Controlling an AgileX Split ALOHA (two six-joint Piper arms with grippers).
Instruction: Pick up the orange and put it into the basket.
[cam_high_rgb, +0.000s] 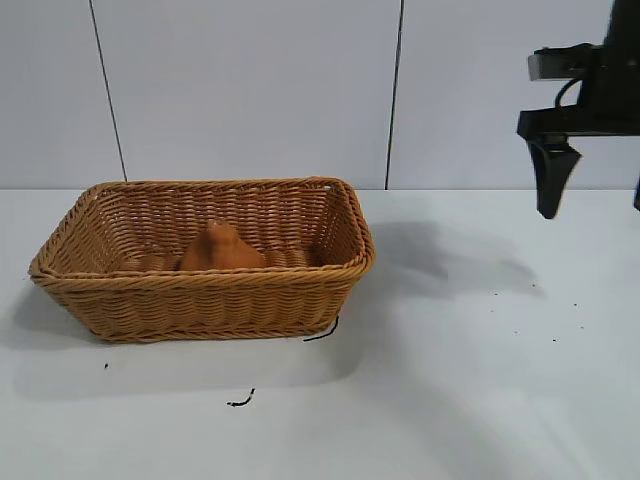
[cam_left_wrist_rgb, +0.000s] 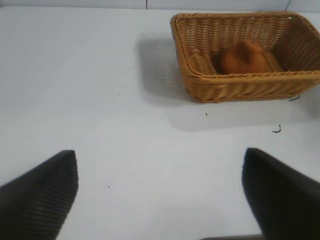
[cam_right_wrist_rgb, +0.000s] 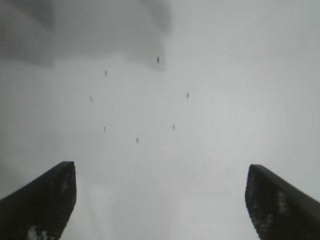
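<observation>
Wicker, rough skin, matt tabletop.
I see the basket (cam_high_rgb: 205, 295) as tan woven wicker with a thick braided rim, the orange (cam_high_rgb: 221, 250) dull and rough-skinned, the table (cam_high_rgb: 480, 380) smooth matt white, and ribbed black fingers (cam_left_wrist_rgb: 37, 197).

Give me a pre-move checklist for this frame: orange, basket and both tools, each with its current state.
1. Orange inside the basket: ok, it rests on the basket floor.
2. Basket upright on the table: ok.
3. Right tool released: ok, open, empty, raised above the table to the right of the basket.
4. Left tool empty: ok, open over bare table, away from the basket.
5. Orange settled and not rolling: cannot tell.
</observation>
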